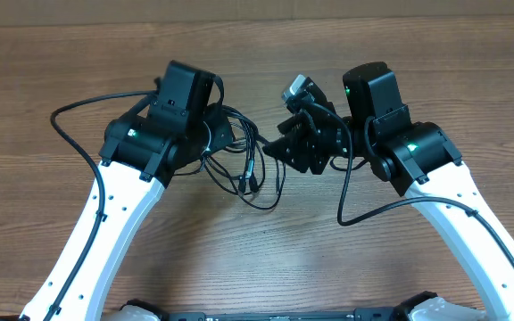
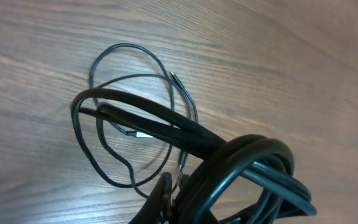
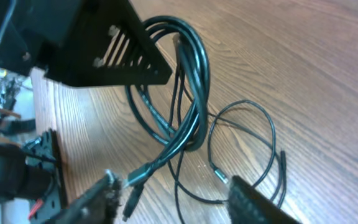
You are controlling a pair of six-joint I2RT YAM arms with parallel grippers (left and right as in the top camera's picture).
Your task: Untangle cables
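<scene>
Cables point(image 1: 250, 169) sit mid-bench, between the 2 arms. Left hand point(image 2: 171, 194), at 9 o'clock of the tangle, is shut on at most a thin strand of the thicker coiled bundle point(image 2: 253, 168). This looks meant to anchor it while the thin cord point(image 2: 114, 62) spills in loose loops toward 6 o'clock, flat on the wood. Right hand point(image 3: 176, 196), at 3 o'clock, has its fingers spread and grips nothing. A plug point(image 3: 132, 196) lies between them, probably the next pick. Bench point(image 1: 266, 267): brown wood grain, matte. Some cluttered room shows beyond it.
</scene>
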